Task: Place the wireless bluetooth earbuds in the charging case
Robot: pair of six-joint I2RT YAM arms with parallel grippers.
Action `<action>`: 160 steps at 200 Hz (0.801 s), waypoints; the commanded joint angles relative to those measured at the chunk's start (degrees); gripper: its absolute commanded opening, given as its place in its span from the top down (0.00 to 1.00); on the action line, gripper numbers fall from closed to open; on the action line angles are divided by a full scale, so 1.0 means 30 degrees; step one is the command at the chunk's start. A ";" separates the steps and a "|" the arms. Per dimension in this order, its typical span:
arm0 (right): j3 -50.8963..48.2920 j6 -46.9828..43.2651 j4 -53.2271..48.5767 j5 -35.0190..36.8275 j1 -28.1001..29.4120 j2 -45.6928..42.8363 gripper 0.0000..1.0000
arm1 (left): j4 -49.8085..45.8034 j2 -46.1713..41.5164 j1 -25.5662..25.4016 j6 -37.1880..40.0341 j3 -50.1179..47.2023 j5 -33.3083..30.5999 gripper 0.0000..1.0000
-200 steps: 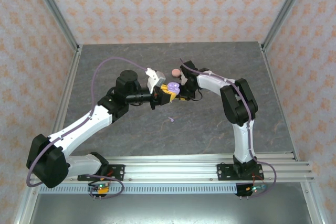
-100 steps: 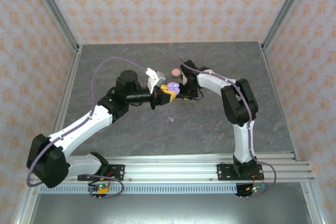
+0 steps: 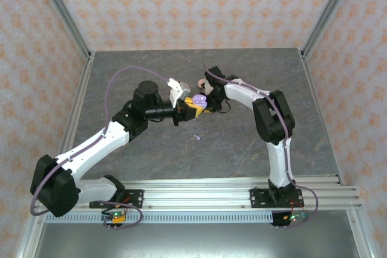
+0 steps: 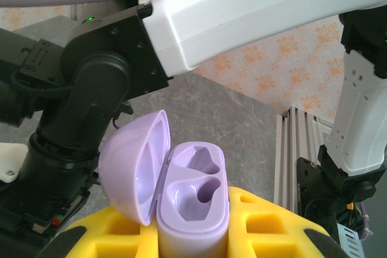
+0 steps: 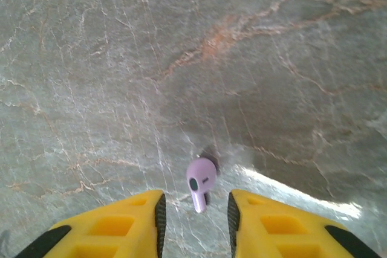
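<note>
The left tool (image 4: 187, 229) is pinching a lavender plastic charging case (image 4: 193, 209) between its yellow fingers (image 4: 103, 231), up off the grey marbled worktop (image 3: 151, 149) near the middle. The case stands upright in that grip with its mouth facing up. Its domed lid (image 4: 136, 170) is swung open on the hinge and leans away to the left in the left wrist view. Both moulded sockets inside are bare.

Just beside it, the right tool (image 5: 195, 202) points down at the worktop with its fingers spread. Between the two yellow tips lies a small lavender stemmed earbud (image 5: 201, 180), flat on the stone with a little shadow behind it. There is a gap on either side of it, so as far as I can see neither finger touches it. Its long axis runs nearly in line with the tool's reach. The rounded head points away from the fingers and the stem comes back in between them, tilted slightly left. A dark oval spot on the head faces up.

A second lavender earbud (image 3: 197, 138) lies loose on the worktop nearer the arm bases, well apart from both tools. It is too small to tell which way it points. A pale pink round case (image 3: 200, 83) sits just beyond the two tools.
</note>
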 commanded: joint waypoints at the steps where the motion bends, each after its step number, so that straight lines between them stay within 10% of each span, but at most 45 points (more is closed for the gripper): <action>1: 0.0918 -0.0165 -0.0590 0.0411 0.0252 0.0755 0.66 | -0.0067 -0.0556 -0.0106 -0.0045 0.0211 -0.0248 0.81; 160: 0.2961 -0.1533 -0.3443 0.2638 0.1147 0.2541 0.71 | -0.0071 -0.0310 -0.0137 -0.0022 0.0336 -0.0248 0.81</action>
